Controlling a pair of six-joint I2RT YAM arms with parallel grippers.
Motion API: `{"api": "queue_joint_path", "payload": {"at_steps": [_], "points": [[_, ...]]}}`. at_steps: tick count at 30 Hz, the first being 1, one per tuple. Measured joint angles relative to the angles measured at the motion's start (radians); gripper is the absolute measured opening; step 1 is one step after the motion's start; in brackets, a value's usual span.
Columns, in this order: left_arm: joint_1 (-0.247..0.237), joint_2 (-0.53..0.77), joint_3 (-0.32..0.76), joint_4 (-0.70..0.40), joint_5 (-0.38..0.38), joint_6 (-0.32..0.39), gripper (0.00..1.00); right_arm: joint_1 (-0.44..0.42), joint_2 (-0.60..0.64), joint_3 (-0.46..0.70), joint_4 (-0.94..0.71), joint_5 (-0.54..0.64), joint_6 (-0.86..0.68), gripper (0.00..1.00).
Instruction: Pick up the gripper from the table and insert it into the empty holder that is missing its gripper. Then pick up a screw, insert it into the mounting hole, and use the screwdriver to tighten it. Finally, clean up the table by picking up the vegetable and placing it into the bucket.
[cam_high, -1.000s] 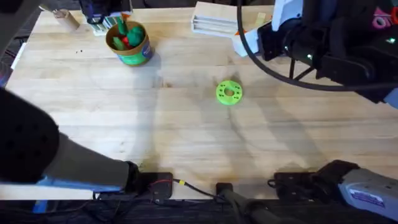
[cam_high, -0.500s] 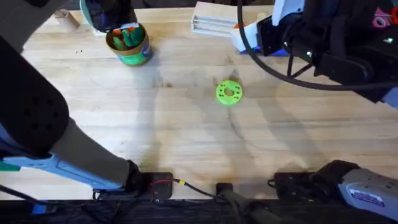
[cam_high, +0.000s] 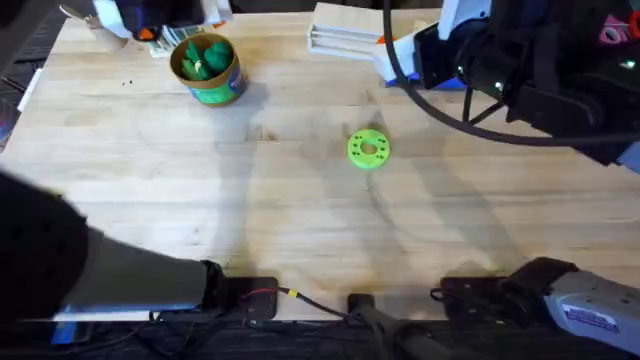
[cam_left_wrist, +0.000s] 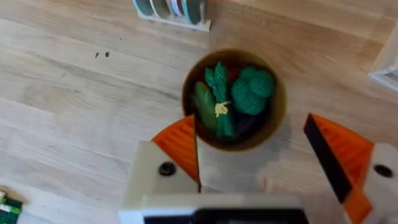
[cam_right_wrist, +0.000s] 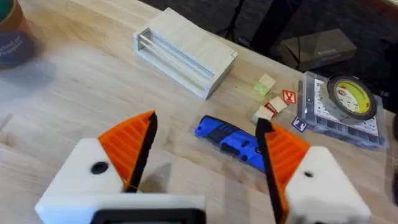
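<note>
Left gripper (cam_left_wrist: 252, 168), jaws now open and empty, is hovering above the bucket (cam_high: 207, 68), where the vegetables (cam_left_wrist: 233, 99) are newly lying: cleanup looks done. Right gripper (cam_right_wrist: 208, 155), jaws open, is hanging over the screwdriver (cam_right_wrist: 229, 142) on the table (cam_high: 300, 200).

**What sits on my wooden table**

My table (cam_high: 300, 220) is pale wood. At the far left stands the bucket (cam_high: 207, 70), filled with green vegetables (cam_left_wrist: 233, 96). Toward the middle lies a lime-green disc (cam_high: 368, 148). At the back, just right of centre, I see a light wooden block (cam_right_wrist: 185, 51) with the blue screwdriver (cam_right_wrist: 229, 142) near it.
</note>
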Motion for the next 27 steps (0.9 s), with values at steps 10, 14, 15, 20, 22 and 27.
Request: {"api": "queue_joint_path", "payload": {"at_steps": [10, 14, 15, 20, 22, 27], "points": [[-0.069, -0.300, 0.000, -0.097, -0.001, 0.077, 0.972, 0.000, -0.003, 0.238, -0.296, 0.000, 0.018, 0.992], [-0.133, -0.400, 0.000, -0.159, 0.001, 0.145, 0.460, 0.000, -0.011, 0.327, -0.437, 0.000, 0.050, 0.992], [-0.148, -0.422, 0.000, -0.170, 0.001, 0.156, 0.310, 0.000, -0.013, 0.343, -0.472, -0.002, 0.059, 0.992], [-0.207, -0.518, 0.000, -0.222, 0.001, 0.195, 0.100, 0.000, -0.015, 0.381, -0.594, -0.072, 0.088, 0.992], [-0.220, -0.553, 0.000, -0.242, 0.001, 0.198, 0.431, 0.000, -0.015, 0.381, -0.618, -0.109, 0.093, 0.992], [-0.224, -0.613, 0.000, -0.265, 0.001, 0.200, 0.984, 0.000, -0.015, 0.381, -0.648, -0.175, 0.098, 0.992]]}}
